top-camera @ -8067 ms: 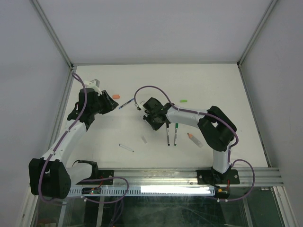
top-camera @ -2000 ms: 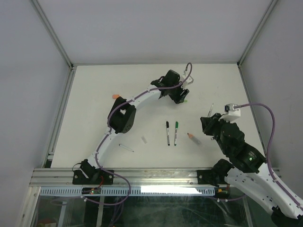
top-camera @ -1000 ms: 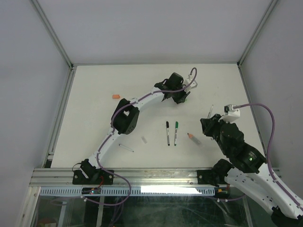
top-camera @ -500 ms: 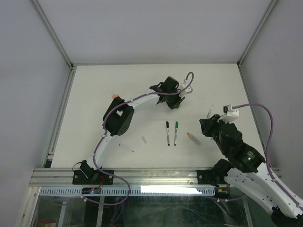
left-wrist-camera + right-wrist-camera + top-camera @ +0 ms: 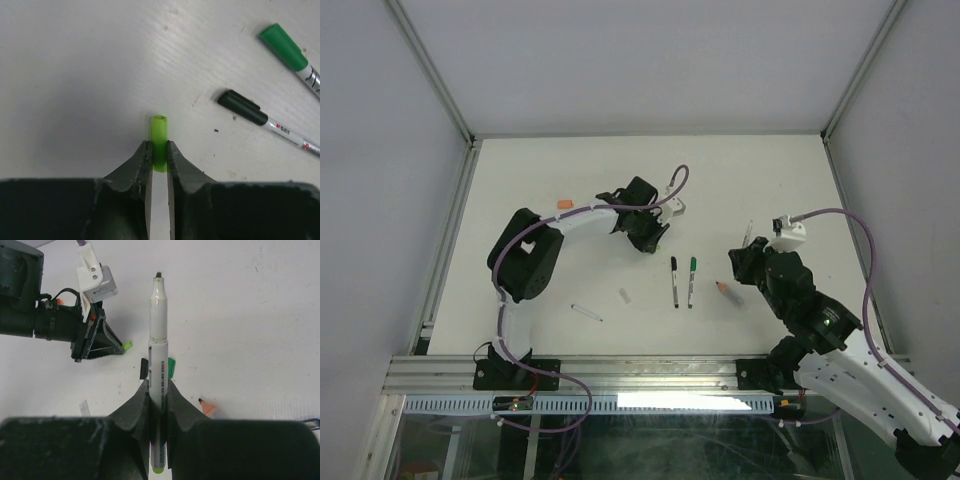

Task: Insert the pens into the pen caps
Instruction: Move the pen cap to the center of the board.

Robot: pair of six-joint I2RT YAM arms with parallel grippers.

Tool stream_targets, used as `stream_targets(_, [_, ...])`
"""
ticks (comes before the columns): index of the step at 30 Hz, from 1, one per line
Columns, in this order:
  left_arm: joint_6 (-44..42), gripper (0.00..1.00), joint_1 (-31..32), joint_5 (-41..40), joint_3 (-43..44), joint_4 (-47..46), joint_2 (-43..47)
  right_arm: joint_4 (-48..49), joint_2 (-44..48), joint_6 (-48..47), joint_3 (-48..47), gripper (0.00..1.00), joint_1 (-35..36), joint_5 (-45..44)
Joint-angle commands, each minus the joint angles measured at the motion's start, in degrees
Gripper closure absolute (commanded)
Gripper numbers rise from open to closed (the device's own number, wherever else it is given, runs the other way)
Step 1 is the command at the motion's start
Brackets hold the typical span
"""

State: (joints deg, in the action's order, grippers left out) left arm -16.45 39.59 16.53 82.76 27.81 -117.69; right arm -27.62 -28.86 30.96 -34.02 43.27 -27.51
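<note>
**Top external view.** The black-capped pen (image 5: pixel 673 282) lies near the middle of the table (image 5: pixel 790 180).
- The green-capped pen (image 5: pixel 691 281) lies just to its right, parallel to it.
- The orange-tipped pen (image 5: pixel 728 292) lies further right.
- The left tool (image 5: pixel 654 241) is behind the black-capped pen and slightly to its left.
- The right tool (image 5: pixel 744 247) is to the right of the black-capped pen, with a white pen (image 5: pixel 749 231) projecting from it toward the far edge.
- An orange cap (image 5: pixel 563 205) lies well to the left of the black-capped pen and further back.

**Left wrist view.** The left tool (image 5: pixel 159 150) is closed on a light green cap (image 5: pixel 159 127). The cap's open end projects past the fingertips. The black-capped pen (image 5: pixel 245 108) lies to the right of the cap, apart from it. The green-capped pen (image 5: pixel 285 47) lies beyond that.

**Right wrist view.** The right tool (image 5: pixel 159 390) is clamped on the barrel of the white pen (image 5: pixel 159 325), with the uncapped tip pointing away. The cap of the black-capped pen (image 5: pixel 143 368) shows just left of the barrel. The cap of the green-capped pen (image 5: pixel 171 367) shows just right of it. The left tool (image 5: pixel 120 347), to the left of the black-capped pen, carries the light green cap (image 5: pixel 127 345) at its tip.
</note>
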Motion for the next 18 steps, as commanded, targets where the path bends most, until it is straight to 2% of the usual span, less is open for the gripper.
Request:
stream_targets(1, [-0.1, 0.86, -0.1, -1.8, -5.2, 5.6, 3.0, 5.9, -1.1, -0.5, -0.1, 1.00, 0.0, 1.3])
stream_targets(6, [-0.4, 0.80, 0.3, 1.5, -10.0, 6.9, 5.8, 6.4, -1.6, -0.3, 0.1, 1.00, 0.0, 1.7])
stream_targets(11, [-0.8, 0.71, 0.3, -3.8, -13.7, 7.0, 6.8, 7.1, -1.2, 0.1, 0.8, 1.00, 0.0, 1.7])
stream_targets(15, [-0.5, 0.62, 0.3, -5.2, -13.6, 7.0, 7.0, 7.2, -1.5, 0.2, 1.0, 1.00, 0.0, 2.1])
stream_targets(18, [-0.6, 0.60, 0.2, -7.2, -14.1, 7.0, 7.7, 7.3, -1.5, 0.0, 0.9, 1.00, 0.0, 2.3])
